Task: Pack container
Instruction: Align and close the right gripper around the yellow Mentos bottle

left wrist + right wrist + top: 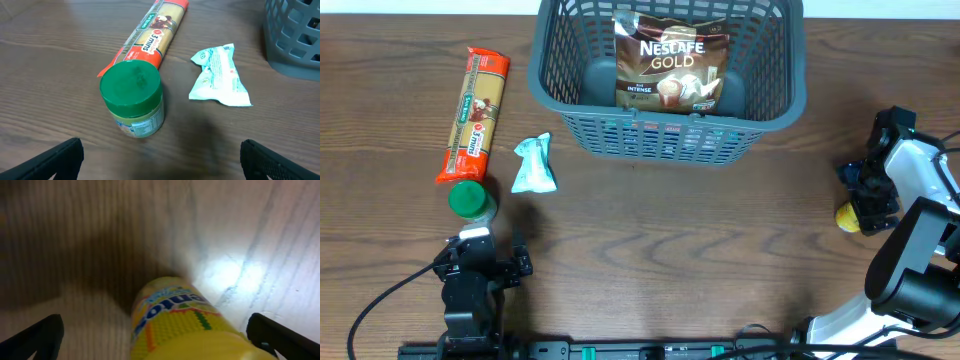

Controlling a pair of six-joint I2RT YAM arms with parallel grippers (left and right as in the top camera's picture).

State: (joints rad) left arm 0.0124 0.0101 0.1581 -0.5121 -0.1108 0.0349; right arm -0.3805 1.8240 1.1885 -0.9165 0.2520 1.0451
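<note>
The container point(620, 135), a dark grey slotted basket, sits at 12 o'clock on the desk point(650, 260), its far side cut off by the overhead view. Inside it a Nescafé Gold pouch point(670, 62) leans against the back, with free floor at its 9 o'clock and 3 o'clock. Outside, at the basket's 8 o'clock, lie a pale blue sachet point(534, 165), a long spaghetti packet point(475, 115) and a green-lidded jar point(470, 200). Alone at its 4 o'clock is a yellow bottle point(848, 217).

The right fingers point(35, 337) stand wide, 1 on each side of that bottle point(185, 325), and nothing is pinched yet. The left fingers point(55, 160) are just as wide and hold nothing; the jar point(132, 97) stands upright just ahead of them, at their 12 o'clock.

The step in hand looks like the right arm's pick of the bottle. To do it well, centre the round body between the fingers before closing, since a curved side may roll or squirt out of an off-centre pinch. Then lift clear of the desk and go over the thick rim, not through it, towards the free floor beside the pouch.

From the right fingers the container lies at 10 o'clock, well apart. From the left fingers it is at 1 o'clock, beyond the sachet point(220, 75), with only its corner point(295, 40) in the wrist view
</note>
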